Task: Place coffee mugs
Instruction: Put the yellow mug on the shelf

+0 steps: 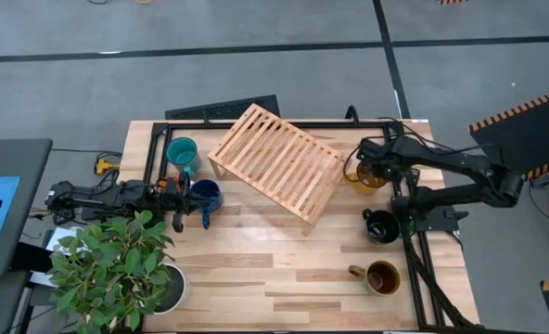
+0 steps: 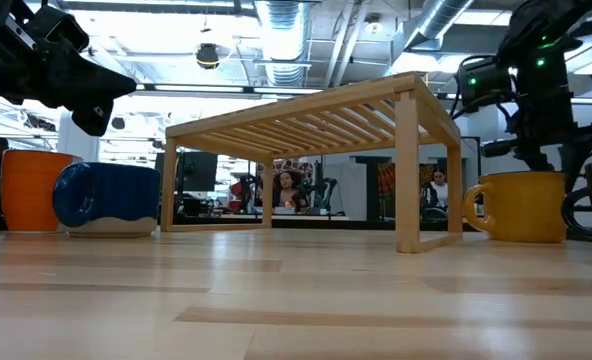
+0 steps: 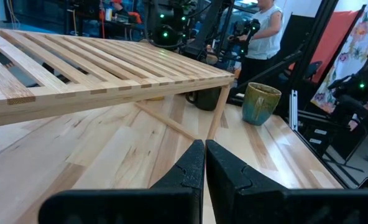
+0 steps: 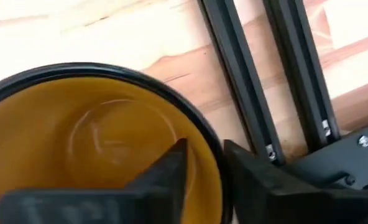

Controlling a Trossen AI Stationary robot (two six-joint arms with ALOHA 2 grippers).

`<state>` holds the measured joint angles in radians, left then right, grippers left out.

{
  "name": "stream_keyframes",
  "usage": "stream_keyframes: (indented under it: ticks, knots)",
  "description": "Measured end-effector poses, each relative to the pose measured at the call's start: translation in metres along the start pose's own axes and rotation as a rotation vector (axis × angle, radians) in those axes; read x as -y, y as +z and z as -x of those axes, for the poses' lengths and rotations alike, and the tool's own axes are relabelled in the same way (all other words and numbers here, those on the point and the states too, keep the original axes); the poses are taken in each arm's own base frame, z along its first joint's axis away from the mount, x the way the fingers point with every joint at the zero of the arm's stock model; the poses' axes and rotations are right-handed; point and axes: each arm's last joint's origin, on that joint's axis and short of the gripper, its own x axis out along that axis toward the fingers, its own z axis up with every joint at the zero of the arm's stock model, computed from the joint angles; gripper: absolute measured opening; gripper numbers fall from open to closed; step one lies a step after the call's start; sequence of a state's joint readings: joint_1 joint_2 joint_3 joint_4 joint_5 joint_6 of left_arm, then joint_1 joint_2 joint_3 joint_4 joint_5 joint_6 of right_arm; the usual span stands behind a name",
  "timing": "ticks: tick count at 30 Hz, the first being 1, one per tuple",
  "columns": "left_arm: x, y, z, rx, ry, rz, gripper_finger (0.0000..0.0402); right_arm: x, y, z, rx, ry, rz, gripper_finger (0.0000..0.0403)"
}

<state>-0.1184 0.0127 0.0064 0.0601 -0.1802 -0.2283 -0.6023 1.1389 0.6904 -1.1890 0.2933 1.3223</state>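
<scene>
The yellow mug [image 1: 365,176] stands upright near the table's right edge, beyond the right end of the wooden slatted rack [image 1: 276,162]. My right gripper [image 4: 212,177] comes down on it from above and is closing on its rim. The black mug [image 1: 380,226] and the brown-olive mug [image 1: 382,276] stand nearer on the right. The teal mug [image 1: 182,152], the dark blue mug [image 1: 206,195] and the orange mug [image 2: 34,190] stand at the left. My left gripper [image 3: 204,171] hovers shut above the dark blue mug, points toward the table's right and touches nothing. My right gripper is closing on the yellow mug's rim [image 4: 204,144], one finger [image 4: 165,171] inside the mug and the other [image 4: 252,177] outside its wall. The fingers come from above, pointing down. The mug stands upright with its base on the table [image 2: 521,236].
A leafy plant in a white pot [image 1: 168,288] stands at the near left corner. A black metal frame [image 1: 414,260] runs along the right and far edges. Bare tabletop [image 1: 274,269] lies in front of the rack. People show in the room behind.
</scene>
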Motion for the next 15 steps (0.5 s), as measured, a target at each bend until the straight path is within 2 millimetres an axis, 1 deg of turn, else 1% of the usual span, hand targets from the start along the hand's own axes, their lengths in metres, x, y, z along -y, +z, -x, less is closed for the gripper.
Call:
stream_keyframes:
  ticks: [2,4,7,11,15]
  knots:
    - [0.0,0.0,0.0,0.0,0.0,0.0,0.0,0.0,0.001,0.002,-0.001,0.012,0.02,0.0072]
    - [0.0,0.0,0.0,0.0,0.0,0.0,0.0,0.001,0.003,0.007,0.003,0.045,0.033,0.0051]
    - [0.0,0.0,0.0,0.0,0.0,0.0,0.0,0.005,0.006,0.019,0.03,0.078,0.038,0.0045]
    - [0.0,0.0,0.0,0.0,0.001,0.0,0.0,0.017,0.014,0.038,0.1,0.037,0.038,0.0041]
    - [0.0,0.0,0.0,0.0,0.001,0.0,0.0,0.025,0.018,0.049,0.059,-0.017,0.096,0.0041]
